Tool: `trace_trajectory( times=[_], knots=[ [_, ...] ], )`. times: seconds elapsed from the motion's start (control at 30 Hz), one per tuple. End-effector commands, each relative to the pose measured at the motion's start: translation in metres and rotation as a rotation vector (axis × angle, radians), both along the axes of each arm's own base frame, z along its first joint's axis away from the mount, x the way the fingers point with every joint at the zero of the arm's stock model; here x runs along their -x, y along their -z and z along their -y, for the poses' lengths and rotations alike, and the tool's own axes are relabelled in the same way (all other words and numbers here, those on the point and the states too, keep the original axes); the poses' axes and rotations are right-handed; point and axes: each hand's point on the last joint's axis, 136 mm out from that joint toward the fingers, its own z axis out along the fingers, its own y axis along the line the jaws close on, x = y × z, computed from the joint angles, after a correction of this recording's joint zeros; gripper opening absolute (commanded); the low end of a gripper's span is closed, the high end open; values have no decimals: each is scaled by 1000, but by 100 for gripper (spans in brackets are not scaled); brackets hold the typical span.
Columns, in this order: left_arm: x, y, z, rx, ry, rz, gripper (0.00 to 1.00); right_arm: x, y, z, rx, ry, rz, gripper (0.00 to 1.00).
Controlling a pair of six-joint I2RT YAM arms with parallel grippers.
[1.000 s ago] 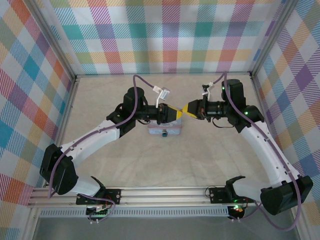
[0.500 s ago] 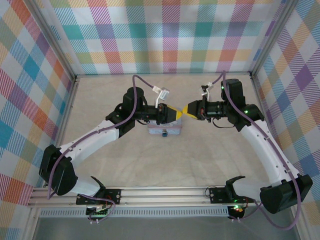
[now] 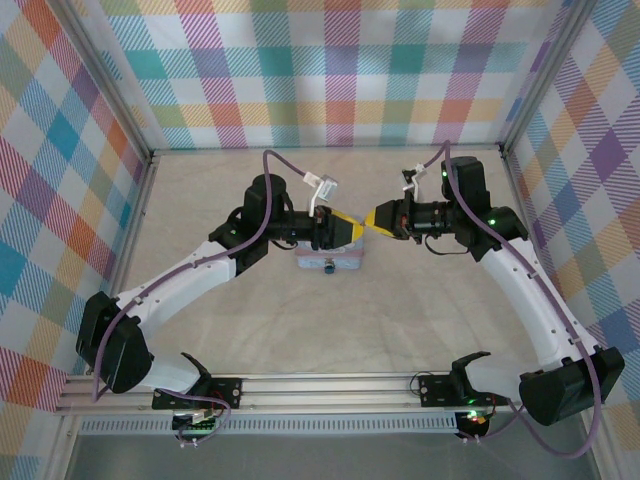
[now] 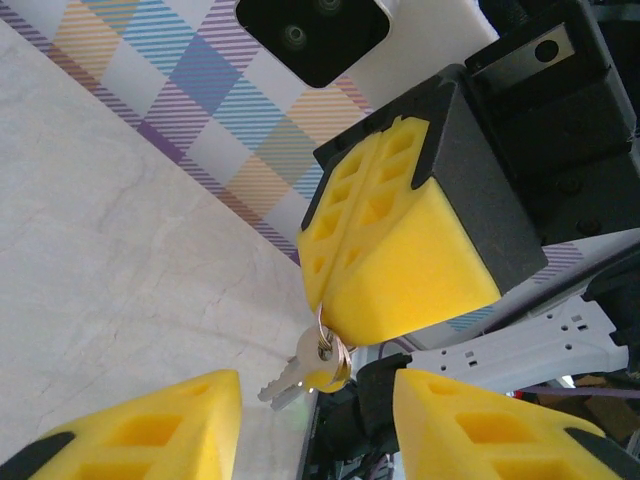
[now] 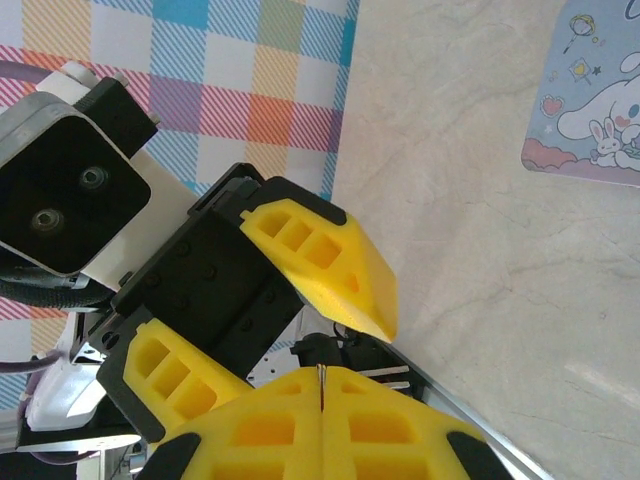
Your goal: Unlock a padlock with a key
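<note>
From above, the left gripper (image 3: 348, 229) and right gripper (image 3: 378, 219) meet tip to tip over the blue box (image 3: 350, 262), whose front side carries the tiny dark padlock (image 3: 328, 267) in the middle. In the left wrist view the left gripper is open and empty, and the right gripper squeezes the ring (image 4: 326, 345) of the hanging key (image 4: 288, 381). In the right wrist view the right gripper is shut tight.

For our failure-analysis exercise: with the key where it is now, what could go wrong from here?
The key dangles by its ring from the shut right gripper, so it may swing or slip free. Hanging loose, it would be hard to aim at the tiny padlock.
</note>
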Motion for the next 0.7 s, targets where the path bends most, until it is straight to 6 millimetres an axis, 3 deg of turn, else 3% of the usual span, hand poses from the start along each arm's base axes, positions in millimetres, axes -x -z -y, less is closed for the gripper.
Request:
trace_trajectory(
  times=[0.0, 0.23, 0.37, 0.57, 0.67],
  knots=[
    [-1, -16, 2, 44, 17, 28, 47, 4, -12, -4, -29, -38, 29, 3],
    [2, -22, 10, 65, 47, 37, 46, 5, -11, -5, -39, -50, 24, 3],
    [3, -24, 10, 69, 53, 41, 32, 6, -11, -5, -38, -52, 26, 3],
    [5, -25, 8, 63, 46, 50, 20, 8, -9, -4, -36, -54, 26, 4],
    [5, -26, 7, 64, 42, 53, 21, 8, -9, -4, -39, -54, 28, 4]
  ],
)
